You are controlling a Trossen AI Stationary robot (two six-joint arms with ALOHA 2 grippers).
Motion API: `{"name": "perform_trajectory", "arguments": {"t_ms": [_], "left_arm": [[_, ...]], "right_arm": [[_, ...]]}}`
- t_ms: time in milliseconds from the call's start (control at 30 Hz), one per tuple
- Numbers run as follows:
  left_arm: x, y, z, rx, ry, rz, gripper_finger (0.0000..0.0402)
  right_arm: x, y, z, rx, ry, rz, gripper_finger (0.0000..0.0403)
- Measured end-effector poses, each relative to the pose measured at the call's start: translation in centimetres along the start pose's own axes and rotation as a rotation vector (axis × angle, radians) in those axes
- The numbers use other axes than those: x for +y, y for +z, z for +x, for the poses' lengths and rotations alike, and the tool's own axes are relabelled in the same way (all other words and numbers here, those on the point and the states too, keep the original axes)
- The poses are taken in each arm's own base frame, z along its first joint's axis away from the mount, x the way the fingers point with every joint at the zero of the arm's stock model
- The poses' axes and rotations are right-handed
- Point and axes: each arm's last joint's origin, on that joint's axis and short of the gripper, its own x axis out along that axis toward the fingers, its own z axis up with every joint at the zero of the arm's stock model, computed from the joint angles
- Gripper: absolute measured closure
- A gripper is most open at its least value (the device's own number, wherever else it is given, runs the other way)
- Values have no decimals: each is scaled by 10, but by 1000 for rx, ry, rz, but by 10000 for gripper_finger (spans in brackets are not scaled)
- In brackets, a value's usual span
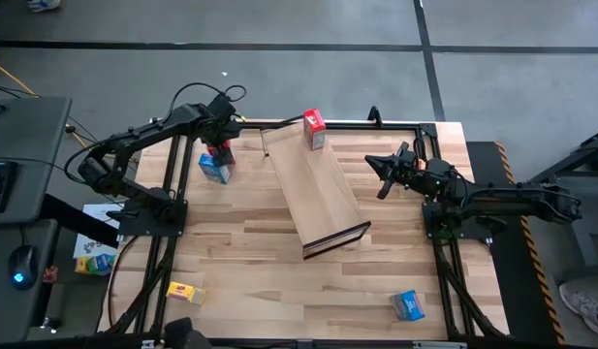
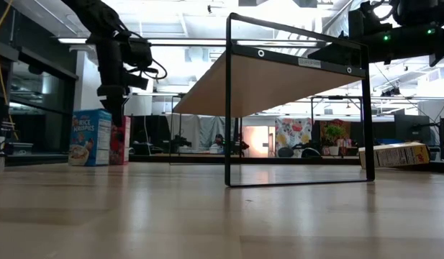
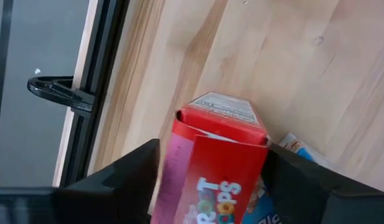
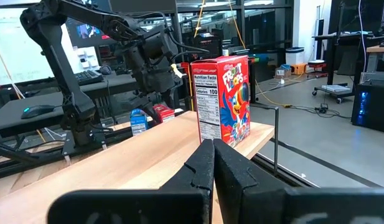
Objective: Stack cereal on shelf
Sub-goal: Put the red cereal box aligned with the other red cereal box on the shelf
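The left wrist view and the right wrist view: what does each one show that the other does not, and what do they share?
Only the left wrist view shows the left gripper from close by, its fingers on either side of a red Froot Loops box, apparently closed on it, over the butcher-block tabletop.

Only the right wrist view shows the right gripper, fingers together, aimed at a second red Froot Loops box standing upright on the shelf.

Both show a blue cereal box beside the box that the left gripper holds.
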Motion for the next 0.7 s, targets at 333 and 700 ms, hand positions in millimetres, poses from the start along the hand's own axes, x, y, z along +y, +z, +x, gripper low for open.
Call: {"name": "perform_trajectory", "arguments": {"t_ms": [333,700], "left_arm": [[1,-1,-6,-11,15,33,250],[13,7,-99,-252,147,-65,267]], "right_arm": [[0,0,0,0,0,0,403],[0,0,0,0,0,0,403]]}}
